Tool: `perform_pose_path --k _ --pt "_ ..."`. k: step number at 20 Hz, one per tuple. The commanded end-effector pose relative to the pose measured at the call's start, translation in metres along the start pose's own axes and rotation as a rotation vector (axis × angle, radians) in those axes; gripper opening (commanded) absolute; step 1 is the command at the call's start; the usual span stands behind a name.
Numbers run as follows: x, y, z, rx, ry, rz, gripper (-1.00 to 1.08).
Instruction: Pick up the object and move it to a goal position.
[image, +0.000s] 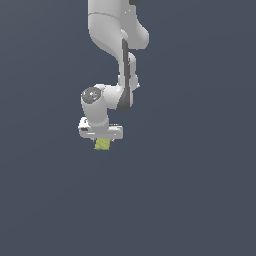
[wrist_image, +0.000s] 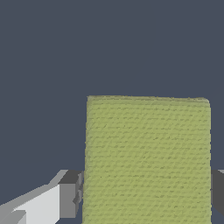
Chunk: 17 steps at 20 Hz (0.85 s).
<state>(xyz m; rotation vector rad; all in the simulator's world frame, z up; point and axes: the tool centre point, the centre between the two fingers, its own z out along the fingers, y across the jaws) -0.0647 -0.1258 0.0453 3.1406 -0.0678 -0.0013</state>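
Note:
The object (image: 103, 144) is a small yellow-green blocky piece that shows just below the white gripper (image: 102, 141) in the exterior view. In the wrist view the object (wrist_image: 148, 159) fills the space between the two grey finger pads (wrist_image: 70, 194), which press on its two sides. The gripper is shut on the object. The fingers are mostly hidden behind the gripper body in the exterior view. No goal marker shows in either view.
The white arm (image: 117, 45) comes down from the top of the exterior view. A plain dark blue-grey surface (image: 190, 190) lies all around.

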Motion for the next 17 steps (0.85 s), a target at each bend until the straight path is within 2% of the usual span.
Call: perform_pose_path --k 1,5,9,17 --pt "0.007 0.022 -0.007 0.0 0.001 -0.002 -1.0" --pt "0.016 0.048 -0.013 0.001 0.001 -0.002 -1.0" --pt "0.021 0.063 -0.017 0.001 0.001 -0.002 -1.0" --pt "0.023 0.065 -0.017 0.001 0.001 -0.002 -1.0"
